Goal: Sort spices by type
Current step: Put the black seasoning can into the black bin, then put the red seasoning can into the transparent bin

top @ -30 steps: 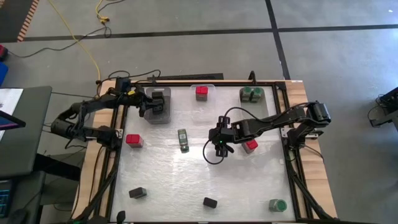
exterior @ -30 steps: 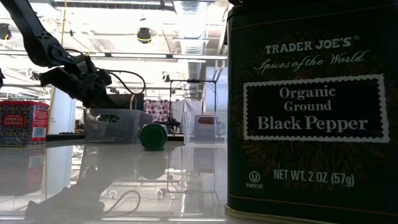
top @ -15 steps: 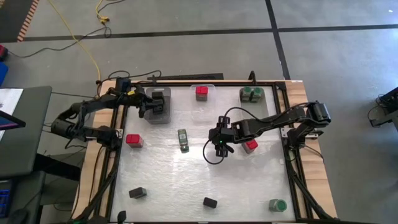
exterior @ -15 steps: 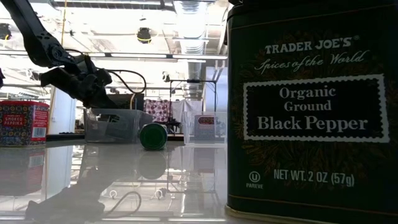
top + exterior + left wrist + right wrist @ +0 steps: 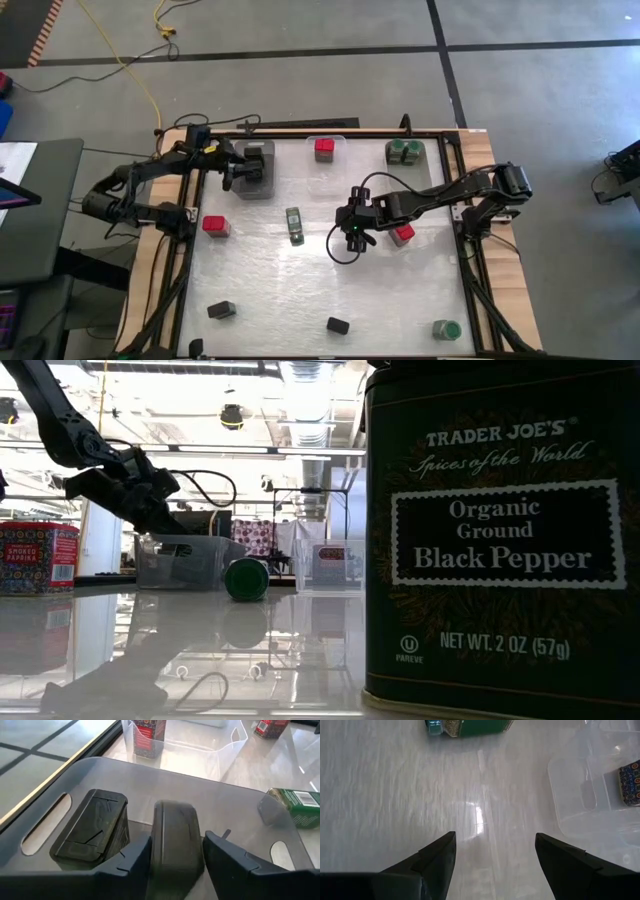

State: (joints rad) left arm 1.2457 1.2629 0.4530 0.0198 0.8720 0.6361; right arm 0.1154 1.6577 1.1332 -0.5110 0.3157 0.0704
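My left gripper [image 5: 174, 857] hangs over the translucent grey rectangular bin [image 5: 254, 168] at the far left corner of the glossy white table [image 5: 300, 290]. Between my two dark fingers [image 5: 131, 865] stands a blurred black rectangular spice box [image 5: 176, 842]; my pads sit just beside its sides, but whether they are pressing it or have let go, I cannot tell. A second black rectangular box [image 5: 92, 827] stands beside it in the same bin.

My right gripper [image 5: 354, 228] hovers over the middle of the table with fingers spread apart and nothing between them [image 5: 492, 860]. Just beside that arm lies a red boxy spice container [image 5: 402, 235]. Ahead of my right fingers a round green-lidded jar [image 5: 294, 224] lies on its side.

The clear middle bin [image 5: 325, 165] at the far edge holds one red box [image 5: 324, 149]. The bin at the far right [image 5: 405, 152] holds green-lidded jars.

Loose on the table: another red container [image 5: 215, 226] near the left edge, a dark box [image 5: 221, 311] at the near left, a black box [image 5: 337, 325] at the near middle, and a green-lidded jar [image 5: 446, 328] at the near right. A black pepper tin [image 5: 500, 530] fills the right part of the low view.
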